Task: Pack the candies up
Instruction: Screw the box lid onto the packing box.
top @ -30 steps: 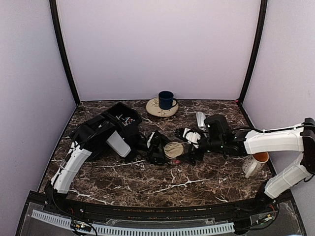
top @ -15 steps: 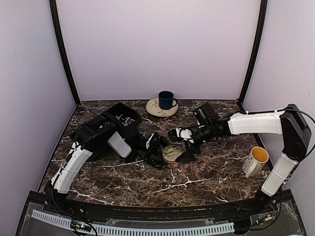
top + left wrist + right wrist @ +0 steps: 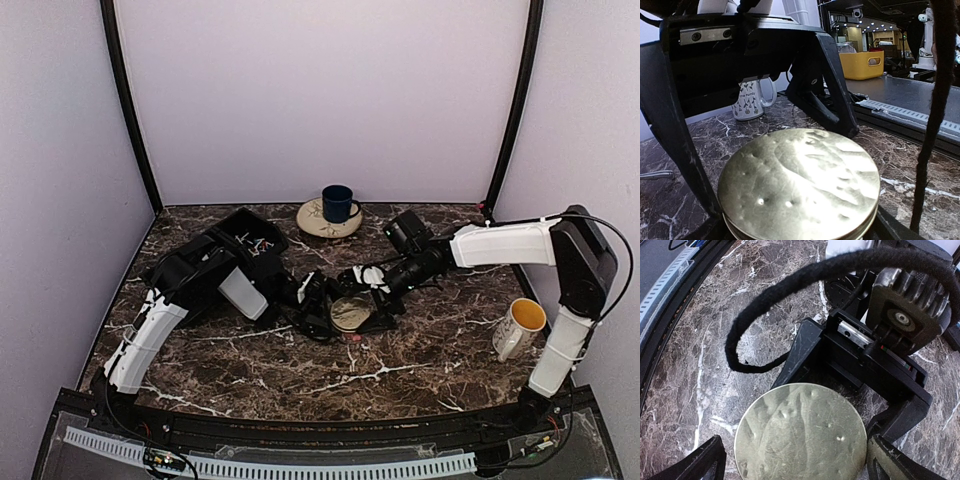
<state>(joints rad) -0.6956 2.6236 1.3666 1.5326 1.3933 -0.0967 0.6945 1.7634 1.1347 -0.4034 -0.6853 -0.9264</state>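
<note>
**Pincers, two, meet over one gold lid (image 3: 349, 312)**

Left gripper (image 3: 328, 311) and right gripper (image 3: 369, 311) each straddle it; the left apparently clamps, the right does not. One black tray (image 3: 228, 236), one plate (image 3: 311, 222), two mugs: blue mug (image 3: 337, 203), white mug (image 3: 518, 328). Candies (image 3: 257, 242) lie in the tray, too small to count.

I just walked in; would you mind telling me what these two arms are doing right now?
Both arms meet mid-table over a gold-lidded jar. The left gripper has its fingers apparently closed against the jar's sides, holding it, while the right gripper has its fingers flanking the lid from the opposite side; they are open and do not grip it. A few coloured candies lie in the black tray beside the left arm.
</note>
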